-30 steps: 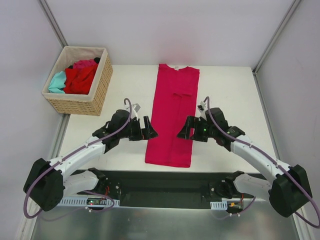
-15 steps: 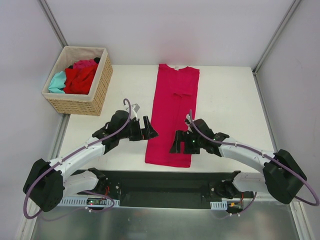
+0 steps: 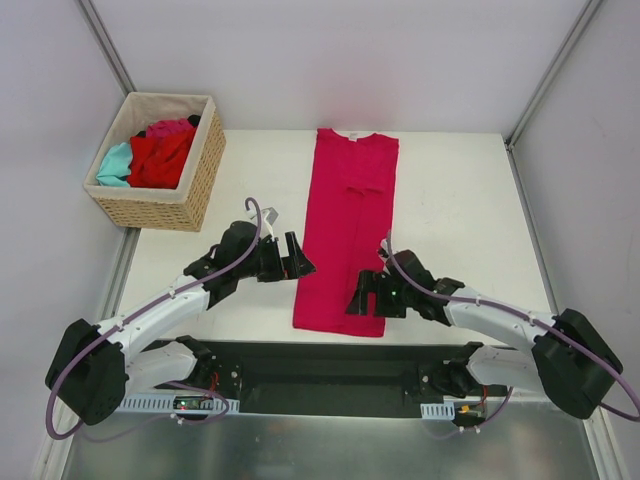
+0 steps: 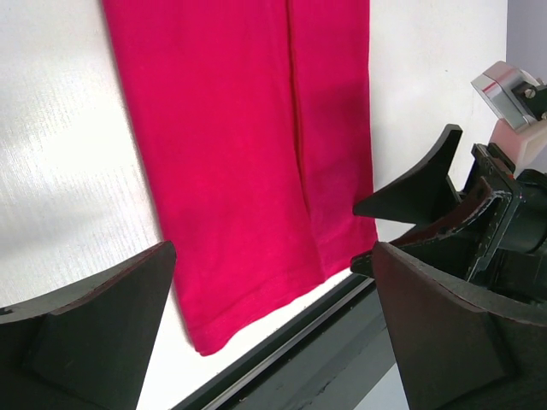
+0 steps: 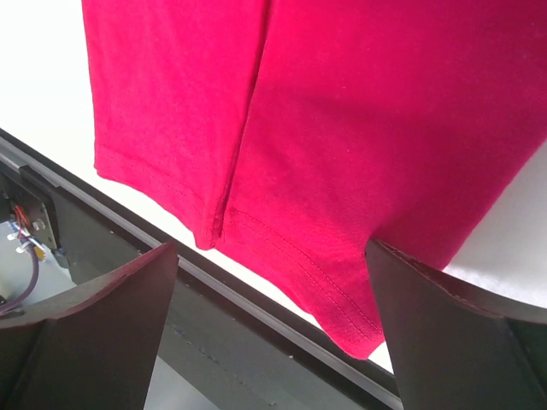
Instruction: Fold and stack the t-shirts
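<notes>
Overhead, the spread right gripper [image 3: 362, 297] hides part of the magenta t-shirt [image 3: 345, 225]; left gripper [image 3: 302, 257] gapes too

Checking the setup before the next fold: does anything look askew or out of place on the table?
Only mildly: the magenta t-shirt, folded into a long strip, lies slightly slanted, hem further left than collar. Its hem corner may just overhang the near edge of the table. Nothing else stands out.
</notes>
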### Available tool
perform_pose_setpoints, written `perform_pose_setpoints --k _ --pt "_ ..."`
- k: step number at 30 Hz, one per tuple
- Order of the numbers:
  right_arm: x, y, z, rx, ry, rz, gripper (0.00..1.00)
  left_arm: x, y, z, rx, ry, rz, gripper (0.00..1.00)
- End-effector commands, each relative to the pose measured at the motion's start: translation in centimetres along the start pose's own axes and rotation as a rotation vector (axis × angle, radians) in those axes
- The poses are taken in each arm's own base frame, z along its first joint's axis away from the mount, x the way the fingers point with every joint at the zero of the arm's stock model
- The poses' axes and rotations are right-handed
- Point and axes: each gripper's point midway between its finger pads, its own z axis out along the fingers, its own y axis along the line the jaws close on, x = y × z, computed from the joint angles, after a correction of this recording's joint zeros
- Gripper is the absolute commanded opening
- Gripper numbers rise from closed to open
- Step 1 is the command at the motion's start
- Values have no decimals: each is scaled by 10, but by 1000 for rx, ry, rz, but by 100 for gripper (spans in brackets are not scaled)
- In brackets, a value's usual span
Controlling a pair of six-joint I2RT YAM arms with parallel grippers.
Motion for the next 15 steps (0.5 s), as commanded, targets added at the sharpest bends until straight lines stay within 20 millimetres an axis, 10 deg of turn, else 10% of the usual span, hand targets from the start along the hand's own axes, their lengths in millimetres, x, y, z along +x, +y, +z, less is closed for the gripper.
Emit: perform_pose_setpoints --k 1,15 --pt "19 -32 -6 115 19 20 96 -8 -11 -1 29 -18 0 99" --pt "-2 -31 -22 169 -50 -60 96 22 2 7 37 55 -26 99"
